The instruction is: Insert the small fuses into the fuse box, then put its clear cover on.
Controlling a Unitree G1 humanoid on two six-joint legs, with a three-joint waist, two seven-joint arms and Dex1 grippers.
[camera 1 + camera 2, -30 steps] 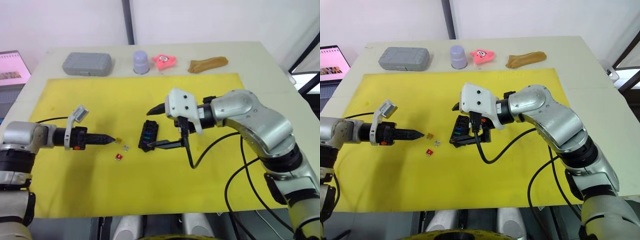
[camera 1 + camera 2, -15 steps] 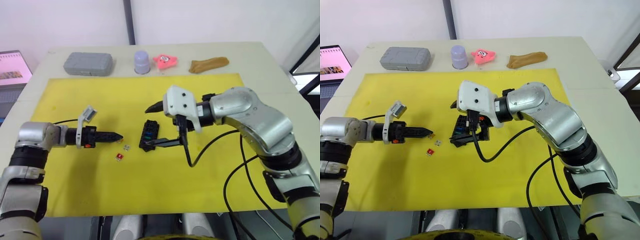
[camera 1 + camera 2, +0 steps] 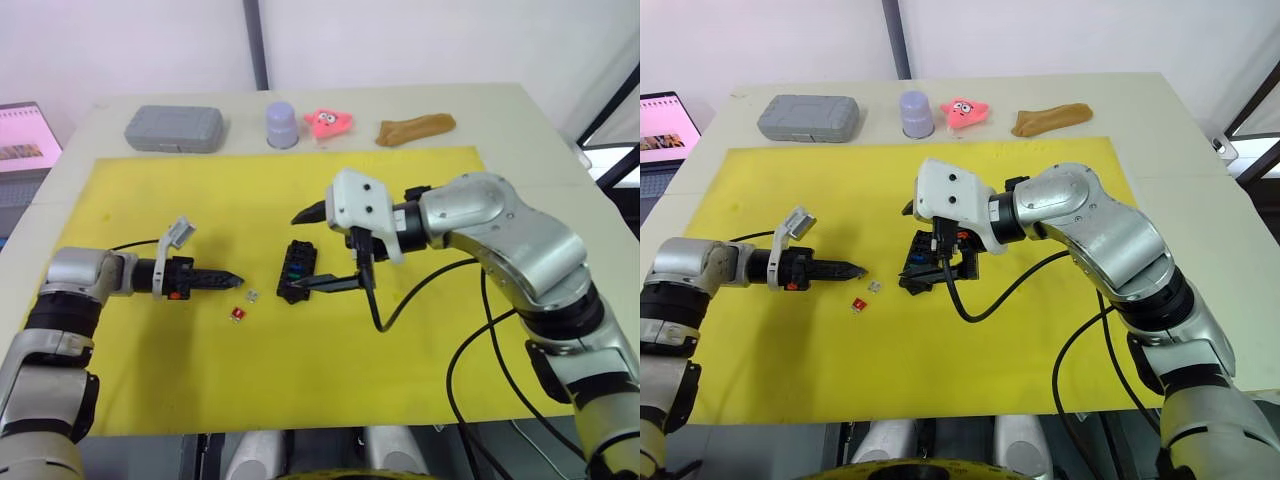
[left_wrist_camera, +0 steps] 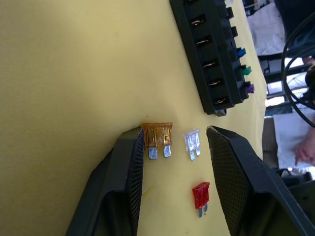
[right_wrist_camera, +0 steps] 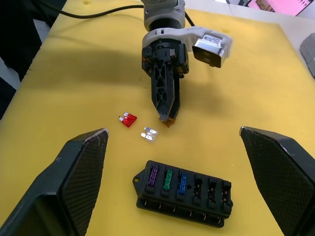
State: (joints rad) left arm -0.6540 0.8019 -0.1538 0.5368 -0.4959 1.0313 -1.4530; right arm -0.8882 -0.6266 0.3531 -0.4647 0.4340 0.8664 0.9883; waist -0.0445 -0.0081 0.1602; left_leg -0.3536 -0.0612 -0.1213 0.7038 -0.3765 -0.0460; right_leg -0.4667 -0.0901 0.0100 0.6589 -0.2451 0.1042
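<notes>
Tiny loose fuses on the yellow mat, orange fuse [image 4: 157, 136] between the parted fingers of the left pincer [image 4: 174, 142].

Three fuses out on the mat [image 3: 420, 380] over the bench, just left of the fuse box [image 5: 184, 191]: orange touching one left fingertip [image 4: 133, 147], pale grey fuse [image 4: 192, 142] beside it in the same gap, red fuse [image 4: 201, 194] a little apart. Purple, green and blue already seated in one row of the box. Likely featherweight, stiff, slick plastic with thin metal blades; apt to skid or flip if nudged. Best pinched across the flat plastic head, blades left free for the slot. Right pincer [image 5: 174, 162] spread wide above the box, holding nothing. No clear cover made out.
</notes>
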